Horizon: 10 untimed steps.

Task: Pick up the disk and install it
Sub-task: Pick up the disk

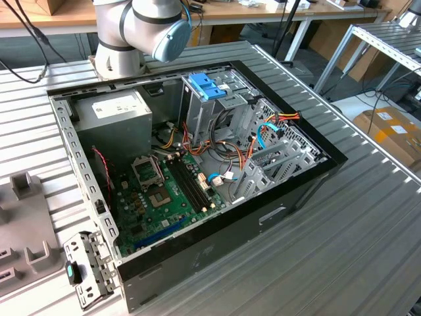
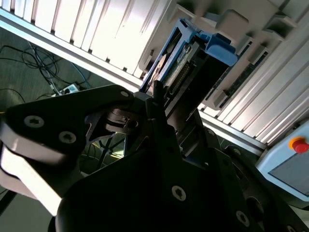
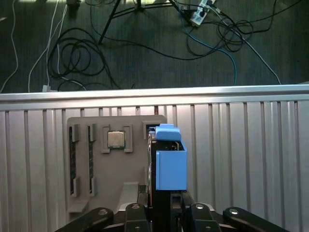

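Both wrist views show the disk [image 3: 171, 162] clamped between the black fingers [image 3: 145, 205] of the gripper [image 3: 163, 202], which is closed on its near end. Its long axis runs straight out from the fingers, with the light-blue caddy rail capping the far end. In the first wrist view it is seen edge-on (thin side to the camera), and in the second wrist view its flat side slants away toward pale grey plastic.

Behind the disk lies a grey parts tray [image 3: 120, 169] with 1 square chip [image 3: 115, 139] seated in it. The disk overlaps 1 side edge of that tray, and whether it touches the tray cannot be told. The tray rests on a ribbed metal table [image 3: 241, 159], bare on the disk's other side. Past the table's straight edge is dark floor strewn with cables [image 3: 145, 46].

In the exterior view the open computer case [image 1: 197, 260] sits on the table with its top uncovered. A grey drive cage [image 1: 200, 115] with a blue latch [image 1: 207, 85] stands near the far wall, beside the power supply [image 1: 115, 122], with the motherboard [image 1: 164, 197] below. Loose wires crowd the space between cage and front bay. The arm [image 1: 141, 26] rises just behind the case.
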{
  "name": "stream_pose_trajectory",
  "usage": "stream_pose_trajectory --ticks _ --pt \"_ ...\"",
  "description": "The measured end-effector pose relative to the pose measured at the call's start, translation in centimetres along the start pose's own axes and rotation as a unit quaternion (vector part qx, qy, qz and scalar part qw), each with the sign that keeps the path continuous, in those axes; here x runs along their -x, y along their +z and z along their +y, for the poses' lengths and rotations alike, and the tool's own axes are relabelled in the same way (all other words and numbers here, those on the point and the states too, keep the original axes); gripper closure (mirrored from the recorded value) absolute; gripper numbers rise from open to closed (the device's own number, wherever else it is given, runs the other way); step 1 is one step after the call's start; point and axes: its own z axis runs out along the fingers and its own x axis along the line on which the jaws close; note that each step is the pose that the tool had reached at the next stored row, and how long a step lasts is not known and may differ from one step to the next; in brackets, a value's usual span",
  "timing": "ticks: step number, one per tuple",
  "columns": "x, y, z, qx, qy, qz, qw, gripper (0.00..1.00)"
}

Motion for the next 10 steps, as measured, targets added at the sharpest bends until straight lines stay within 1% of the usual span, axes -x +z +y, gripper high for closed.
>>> stream_pose_trajectory --ticks 6,10 --pt "0.01 -0.48 0.01 0.0 0.0 0.0 1.0 0.65" --pt "0.01 -0.51 0.01 0.0 0.0 0.0 1.0 0.65"
